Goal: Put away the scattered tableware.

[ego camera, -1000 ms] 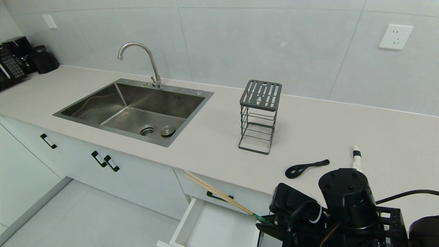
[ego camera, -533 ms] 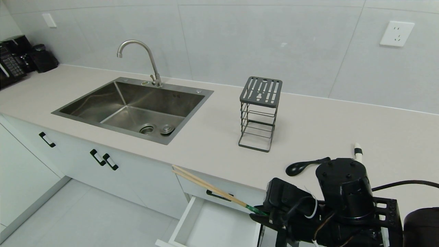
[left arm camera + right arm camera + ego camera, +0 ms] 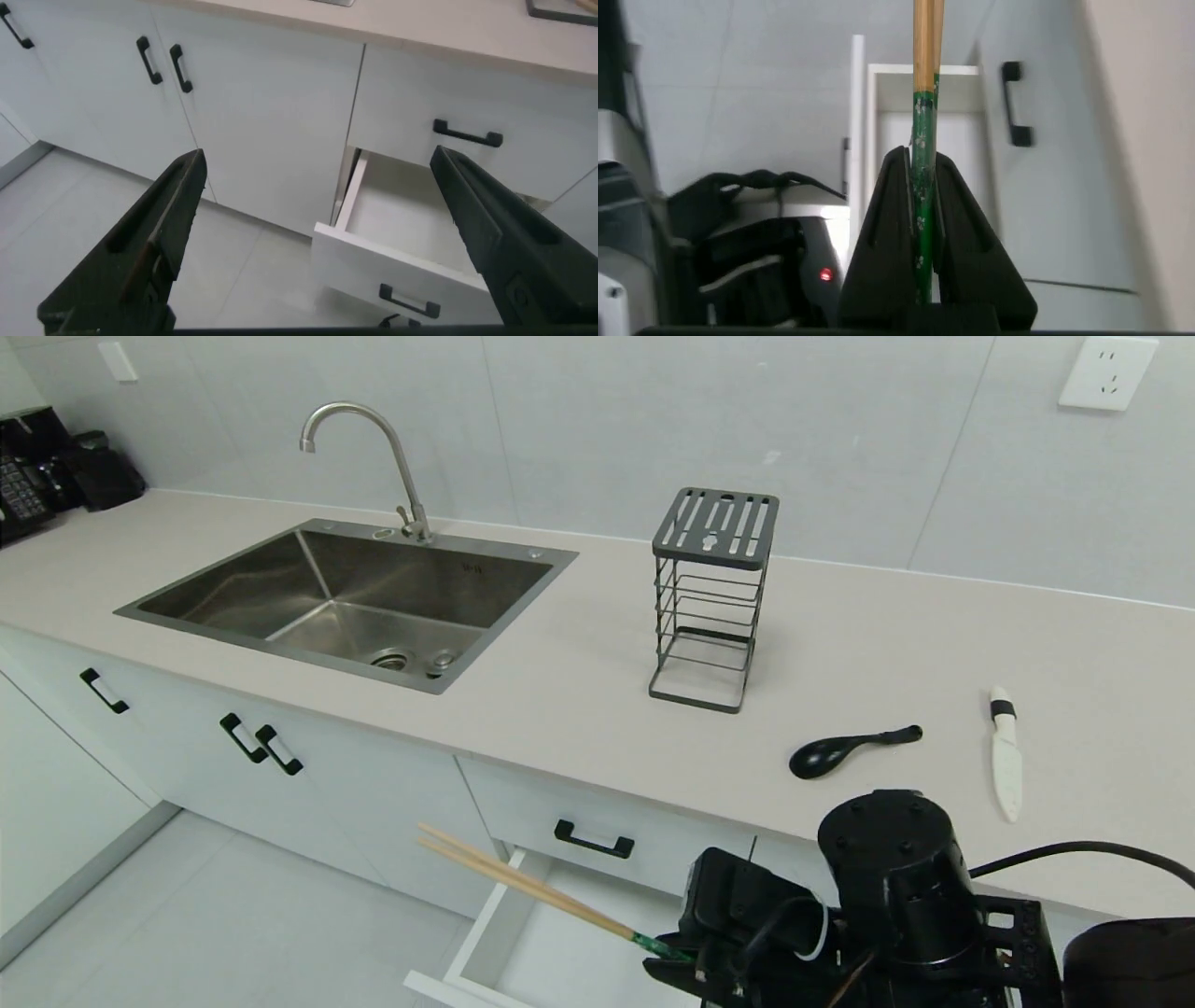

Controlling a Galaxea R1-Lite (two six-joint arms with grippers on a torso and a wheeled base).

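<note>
Grips the pair of wooden chopsticks (image 3: 532, 887) by the green-painted butt ends in the tightly closed right gripper (image 3: 923, 173), shafts slanting out above the open drawer (image 3: 478, 933). Light, stiff, smooth, probably prone to swivel in such an end hold. Has the left gripper (image 3: 318, 159) spread wide, empty

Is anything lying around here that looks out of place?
A black spoon and a white knife lie loose on the counter, right of the wire rack. Below, a drawer stands open, and the right gripper holds chopsticks near it.
</note>
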